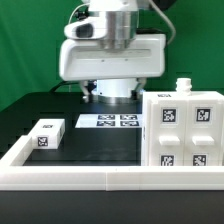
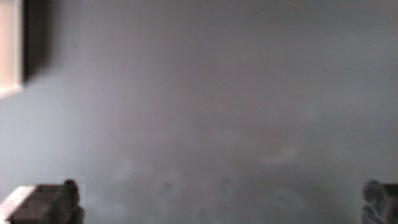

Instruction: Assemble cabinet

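The cabinet's large white shell (image 1: pixel 183 130) stands on the black table at the exterior view's right, with several black-and-white tags on its front and a small knob on top. One small white drawer block (image 1: pixel 46 133) with a tag lies apart at the exterior view's left. My arm's white head (image 1: pixel 112 55) hangs at the back centre, away from both. In the wrist view my gripper (image 2: pixel 214 205) is open; its dark fingertips (image 2: pixel 50 203) stand far apart over bare grey surface, with nothing between them.
The marker board (image 1: pixel 108 121) lies flat below the arm. A long low white rail (image 1: pixel 100 180) borders the table's front and left side. A white edge (image 2: pixel 15 45) shows at the rim of the wrist view.
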